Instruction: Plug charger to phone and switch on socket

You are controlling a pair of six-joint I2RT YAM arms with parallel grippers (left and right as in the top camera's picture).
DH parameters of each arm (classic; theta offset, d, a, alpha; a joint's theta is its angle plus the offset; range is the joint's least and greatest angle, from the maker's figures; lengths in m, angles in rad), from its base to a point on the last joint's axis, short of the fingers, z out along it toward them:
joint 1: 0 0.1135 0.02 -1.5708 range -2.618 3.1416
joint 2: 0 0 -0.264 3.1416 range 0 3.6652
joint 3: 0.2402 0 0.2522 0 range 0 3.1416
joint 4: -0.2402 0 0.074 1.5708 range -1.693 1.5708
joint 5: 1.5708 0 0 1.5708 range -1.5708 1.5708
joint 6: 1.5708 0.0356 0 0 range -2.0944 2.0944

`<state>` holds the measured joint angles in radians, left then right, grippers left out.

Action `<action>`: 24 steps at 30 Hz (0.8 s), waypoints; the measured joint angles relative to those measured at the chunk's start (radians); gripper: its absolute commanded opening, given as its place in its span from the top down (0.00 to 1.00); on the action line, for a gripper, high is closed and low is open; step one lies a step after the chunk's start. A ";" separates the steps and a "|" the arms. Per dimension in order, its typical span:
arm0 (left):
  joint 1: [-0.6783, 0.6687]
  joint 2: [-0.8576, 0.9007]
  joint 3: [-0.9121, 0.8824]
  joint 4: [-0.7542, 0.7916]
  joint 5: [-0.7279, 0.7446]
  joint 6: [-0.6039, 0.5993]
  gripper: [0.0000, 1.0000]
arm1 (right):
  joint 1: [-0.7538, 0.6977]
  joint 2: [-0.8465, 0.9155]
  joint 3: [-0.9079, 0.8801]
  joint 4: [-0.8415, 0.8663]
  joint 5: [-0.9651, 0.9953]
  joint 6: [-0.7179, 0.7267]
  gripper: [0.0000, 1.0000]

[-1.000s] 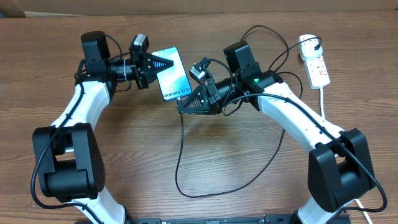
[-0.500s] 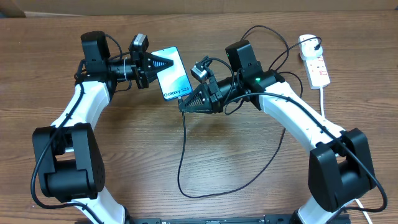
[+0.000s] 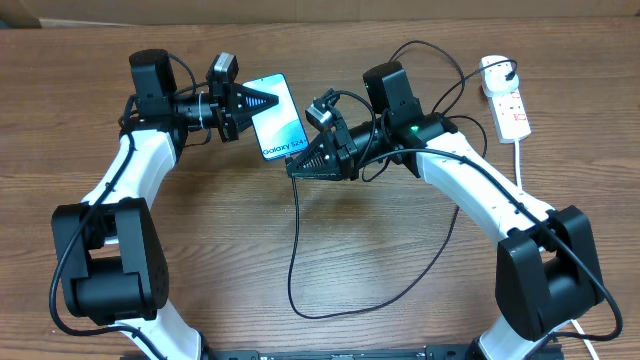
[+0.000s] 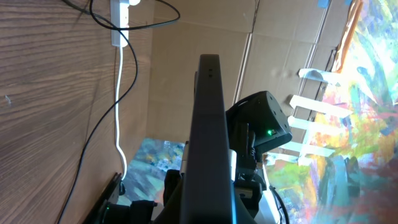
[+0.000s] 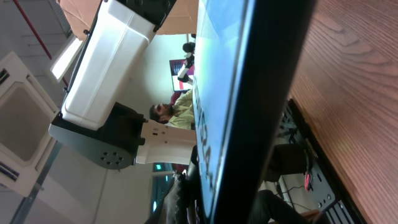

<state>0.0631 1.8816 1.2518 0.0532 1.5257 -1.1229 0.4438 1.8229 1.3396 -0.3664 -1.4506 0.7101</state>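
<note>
The phone [image 3: 281, 122] is held tilted above the table, blue screen lit, with my left gripper [image 3: 267, 101] shut on its upper left edge. In the left wrist view the phone [image 4: 208, 130] shows edge-on as a dark bar. My right gripper [image 3: 294, 168] is shut at the phone's lower end, on the tip of the charger [image 3: 296, 250]. Its thin black cable drops from there, loops low across the table and runs up to the white socket [image 3: 512, 110] at the far right. The right wrist view shows the phone [image 5: 221, 87] very close, and the tip is hidden.
The charger's black plug [image 3: 497, 72] sits in the socket's rounded far end. The socket's thick white cord [image 3: 520, 165] trails toward the table's right front. A cardboard wall [image 4: 186, 68] stands behind the table's far edge. Cable loops [image 3: 440, 60] arch over my right arm.
My right gripper has barely moved at the phone's lower end. The hanging cable has shifted a little to the right. The left arm and phone have stayed put.
</note>
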 measured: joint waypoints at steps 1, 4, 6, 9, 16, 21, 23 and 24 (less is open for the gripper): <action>0.000 0.000 0.000 0.000 0.000 0.000 0.96 | 0.000 0.000 0.000 0.000 -0.001 0.002 0.96; 0.000 0.000 0.000 0.000 0.000 0.000 0.96 | 0.000 0.000 0.000 0.000 0.000 0.004 0.96; 0.000 0.000 0.000 0.000 0.000 0.000 0.96 | 0.000 0.000 0.000 0.000 0.001 0.004 0.96; 0.000 0.000 0.000 0.000 0.000 -0.001 0.96 | 0.000 0.000 0.000 0.003 0.001 -0.003 0.96; 0.000 0.000 0.000 0.000 0.000 -0.009 0.96 | 0.000 0.000 0.000 0.002 0.001 -0.036 0.96; 0.000 0.000 0.000 0.000 0.000 -0.020 0.96 | 0.000 0.000 0.000 0.002 0.003 -0.076 0.96; 0.000 0.000 0.000 0.000 0.000 -0.024 0.96 | 0.000 0.000 0.000 -0.003 0.004 -0.091 0.96; 0.000 0.000 0.000 0.000 0.000 -0.025 0.96 | 0.000 0.000 0.000 -0.006 0.008 -0.097 0.96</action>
<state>0.0631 1.8816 1.2518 0.0532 1.5257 -1.1477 0.4435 1.8229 1.3396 -0.3725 -1.4429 0.6128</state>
